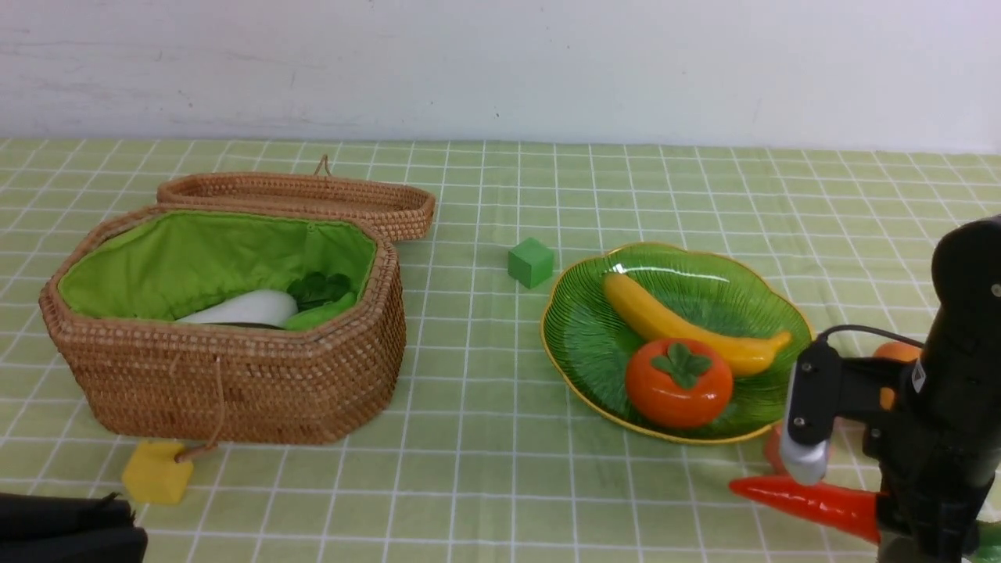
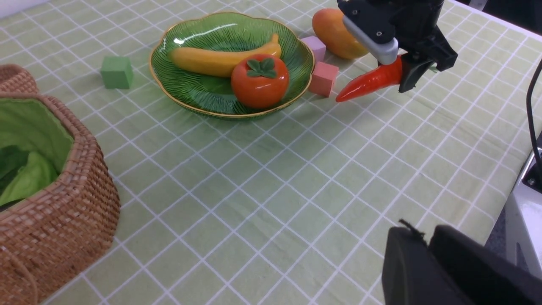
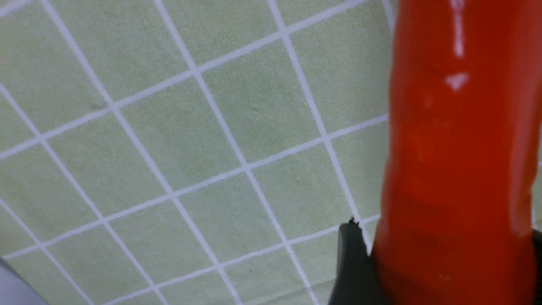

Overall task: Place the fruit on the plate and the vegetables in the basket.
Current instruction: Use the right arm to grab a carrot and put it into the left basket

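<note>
My right pincer [image 2: 400, 72] is clamped on the carrot [image 2: 370, 80], tip pointing toward the plate [image 1: 579, 344]. Banana [image 1: 688, 320] and persimmon [image 1: 679, 381] sit on the plate; mango [image 2: 336, 27] lies just beyond it on the worktop [image 1: 485, 469]. Radish [image 1: 246, 307] is in the basket [image 1: 235, 383]. Left pincer [image 2: 427, 241], partly cropped, looks clenched and empty.

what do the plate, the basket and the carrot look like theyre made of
Plate: looks like green glass, glossy, with ribbed lines, bright glare and a thin gold rim.
Basket: woven brown wicker, matte, coiled rows visible, lined with bright green cloth.
Carrot: probably hard plastic or similar, smooth and shiny, with sharp white highlights in the right wrist view; the right gripper is closed on it.
</note>
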